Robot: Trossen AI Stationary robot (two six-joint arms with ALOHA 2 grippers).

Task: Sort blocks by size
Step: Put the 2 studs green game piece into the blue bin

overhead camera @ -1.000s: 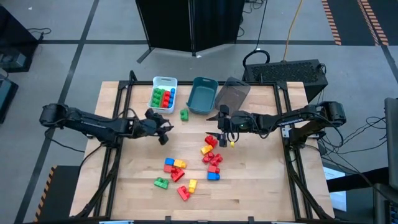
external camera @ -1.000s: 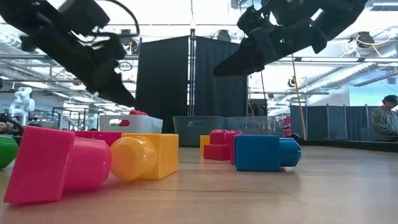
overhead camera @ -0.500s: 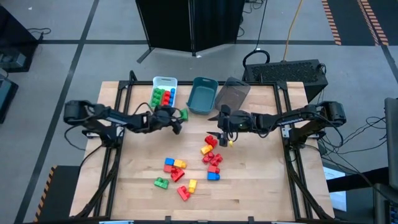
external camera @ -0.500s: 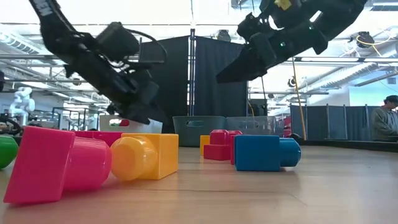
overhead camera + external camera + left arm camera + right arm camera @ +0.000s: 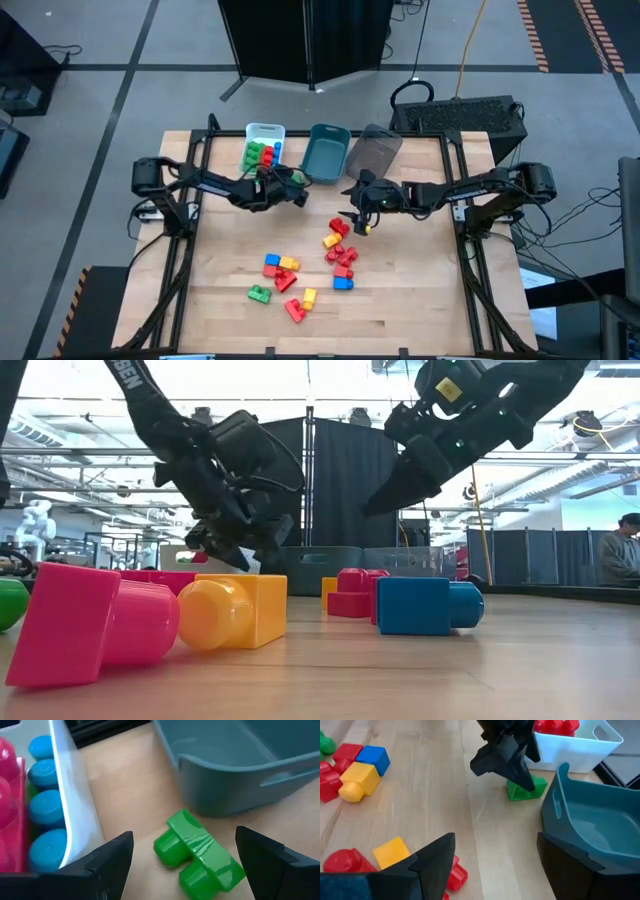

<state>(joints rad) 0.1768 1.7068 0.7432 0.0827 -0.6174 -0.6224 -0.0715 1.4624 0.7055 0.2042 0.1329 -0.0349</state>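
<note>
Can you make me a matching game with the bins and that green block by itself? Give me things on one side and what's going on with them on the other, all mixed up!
Things:
1. white bin
2. teal bin
3. green block
4. left gripper

States:
A. lies on the wood between two bins
B. open, right over a block
C. holds red, green and blue blocks
D. has nothing inside that shows

Pairs: 1-C, 2-D, 3-A, 4-B
</note>
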